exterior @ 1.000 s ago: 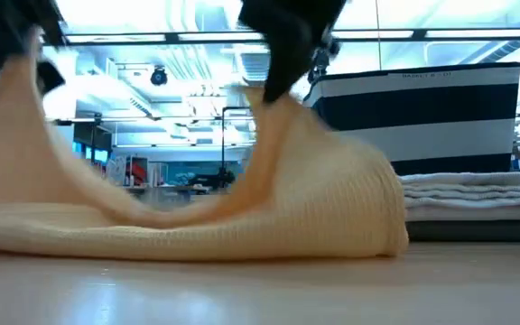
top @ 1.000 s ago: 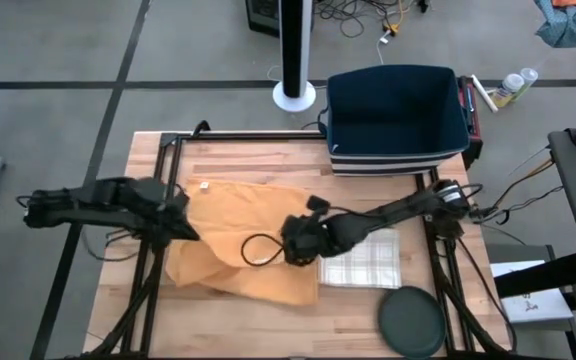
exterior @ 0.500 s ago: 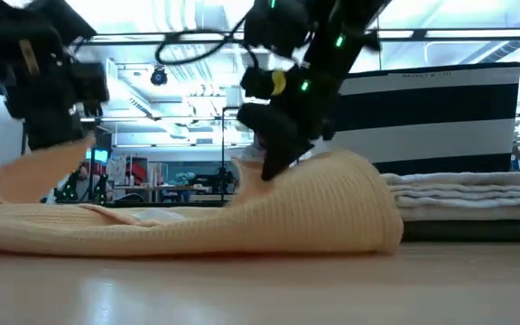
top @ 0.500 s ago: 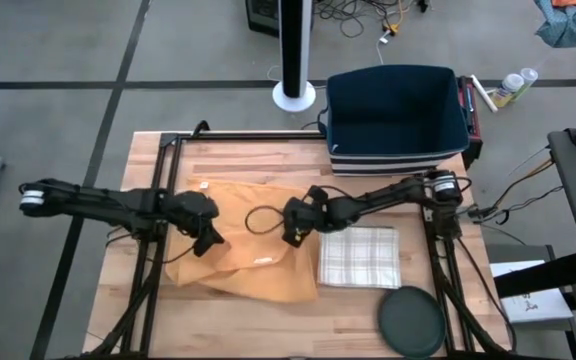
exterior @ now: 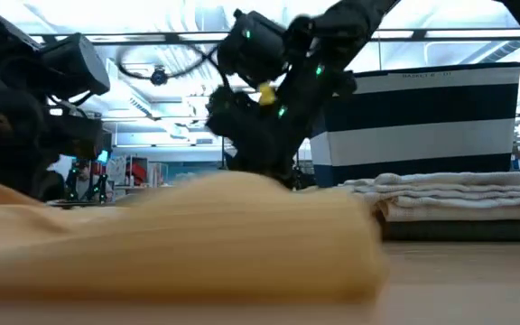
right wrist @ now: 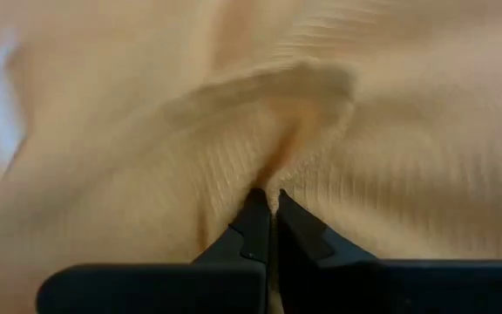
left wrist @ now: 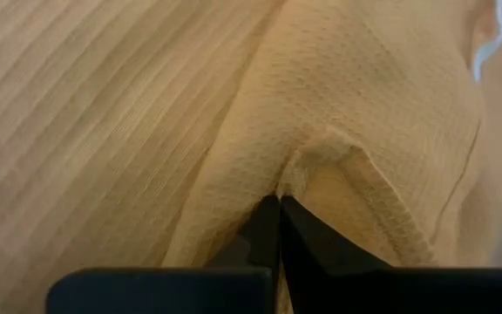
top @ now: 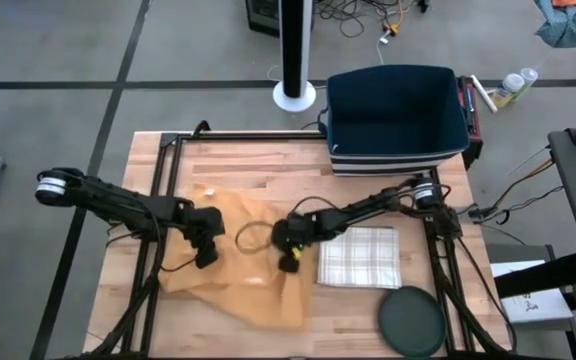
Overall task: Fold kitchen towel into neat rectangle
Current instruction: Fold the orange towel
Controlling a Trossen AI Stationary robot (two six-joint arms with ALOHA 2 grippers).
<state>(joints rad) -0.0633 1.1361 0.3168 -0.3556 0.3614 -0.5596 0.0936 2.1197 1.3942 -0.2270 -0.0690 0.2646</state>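
The tan waffle-weave kitchen towel (top: 236, 272) lies crumpled on the wooden table (top: 248, 165), its near corner reaching toward the front edge. In the low view the towel (exterior: 179, 239) lies low and wide. My left gripper (top: 207, 257) is shut on the towel at its left part. My right gripper (top: 290, 262) is shut on it at its right part. Both slant down onto the cloth. My left gripper pinches a puckered bit of the towel (left wrist: 296, 174) between its two fingers, next to a hemmed edge (left wrist: 382, 205). It comes slanting down from the table's left. One layer or several, I cannot tell. The cloth around the fingers rests low and slack. My right gripper pinches a small raised fold of the towel (right wrist: 279, 170) between its two fingertips. It comes slanting down from the table's right. The cloth puckers up around the fingertips and lies slack on the rest of the towel.
A folded checked towel (top: 360, 256) lies just right of the tan one. A dark round plate (top: 411, 322) sits at the near right corner. A dark blue basket with a striped base (top: 396, 118) stands at the far right.
Both grippers have come down and toward the table's near edge, tipping more steeply downward, and have stayed shut on the towel. The two raised parts of the towel have sunk with them, so the cloth now lies low, drawn toward the near edge.
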